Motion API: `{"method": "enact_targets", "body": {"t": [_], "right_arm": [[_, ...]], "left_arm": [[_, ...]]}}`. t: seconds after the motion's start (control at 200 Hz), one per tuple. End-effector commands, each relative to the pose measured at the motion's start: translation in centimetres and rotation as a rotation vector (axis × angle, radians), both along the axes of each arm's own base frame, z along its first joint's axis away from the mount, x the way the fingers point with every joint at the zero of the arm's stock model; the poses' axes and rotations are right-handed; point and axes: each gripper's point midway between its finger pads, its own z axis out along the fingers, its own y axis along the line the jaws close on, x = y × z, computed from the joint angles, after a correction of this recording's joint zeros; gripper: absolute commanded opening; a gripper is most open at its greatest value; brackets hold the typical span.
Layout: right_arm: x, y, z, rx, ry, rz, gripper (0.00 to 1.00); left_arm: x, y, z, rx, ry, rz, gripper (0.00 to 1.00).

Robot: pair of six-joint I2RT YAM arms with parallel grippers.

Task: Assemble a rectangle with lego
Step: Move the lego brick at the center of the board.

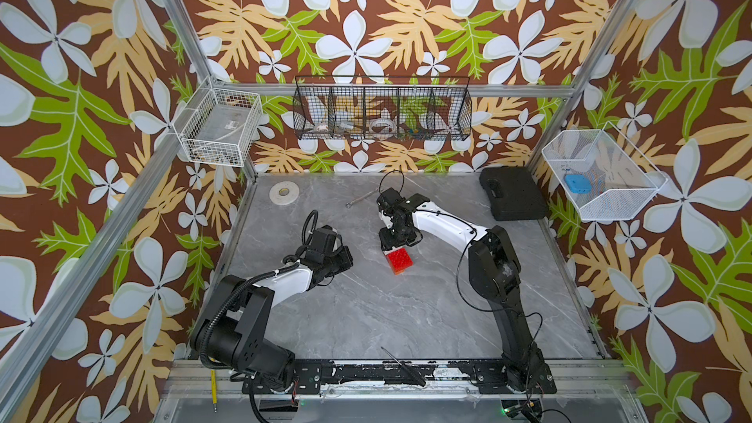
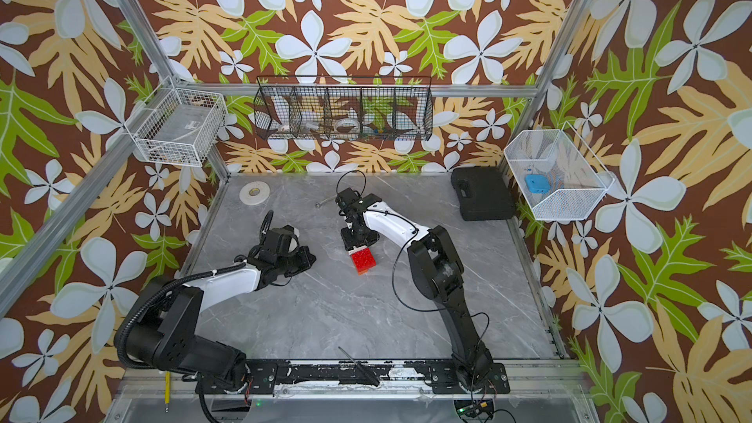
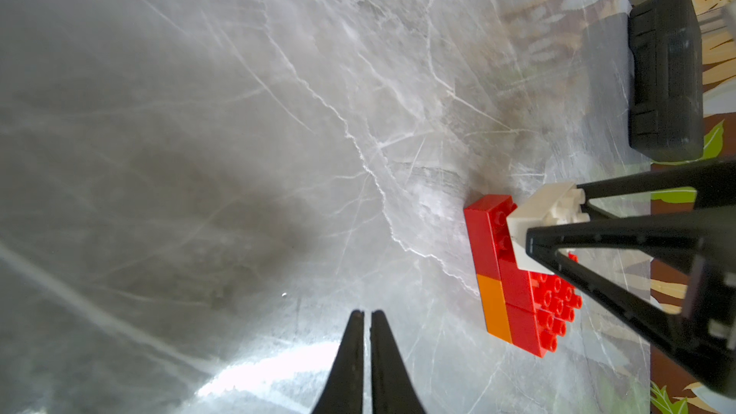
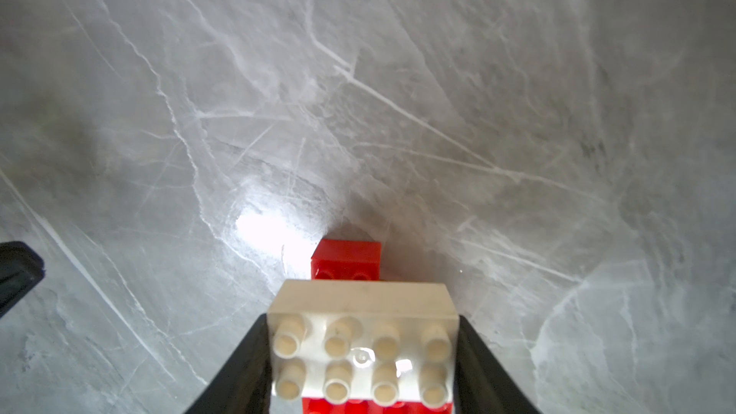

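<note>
A flat block of joined red lego [image 1: 399, 261] [image 2: 363, 259] lies mid-table, with an orange brick [image 3: 494, 308] along one side edge. My right gripper [image 1: 396, 244] [image 4: 362, 324] is shut on a white brick [image 4: 360, 336] [image 3: 533, 217], one finger on each of its short ends. The white brick sits slightly tilted on the studs at one end of the red bricks [image 3: 521, 296]; I cannot tell whether it is pressed in. My left gripper [image 3: 367, 314] [image 1: 346, 258] is shut and empty, low over bare table to the left of the block.
A black case [image 1: 512, 193] lies at the back right. A tape roll [image 1: 283, 192] and a wrench [image 1: 360, 199] lie at the back. A screwdriver [image 1: 403, 366] rests on the front rail. Wire baskets [image 1: 382, 109] hang on the walls.
</note>
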Motion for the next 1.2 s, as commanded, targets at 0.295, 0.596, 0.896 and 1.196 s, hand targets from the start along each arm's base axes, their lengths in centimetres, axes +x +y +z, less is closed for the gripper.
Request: {"method": "enact_targets", "body": {"t": [0.295, 0.596, 0.896, 1.196], "right_arm": [[-0.2, -0.9, -0.3, -0.039, -0.044, -0.022, 0.53], [-0.6, -1.5, -0.9, -0.051, -0.048, -0.032, 0.53], [0.0, -1.6, 0.6, -0.061, -0.102, -0.032, 0.53], [-0.6, -1.7, -0.5, -0.067, -0.066, -0.027, 0.53]], "left_arm": [[0.3, 0.0, 0.2, -0.007, -0.013, 0.006, 0.1], [0.4, -0.1, 0.0, -0.005, -0.009, 0.007, 0.1], [0.4, -0.1, -0.2, -0.005, -0.007, 0.006, 0.1], [0.5, -0.2, -0.2, -0.007, -0.005, 0.002, 0.1]]}}
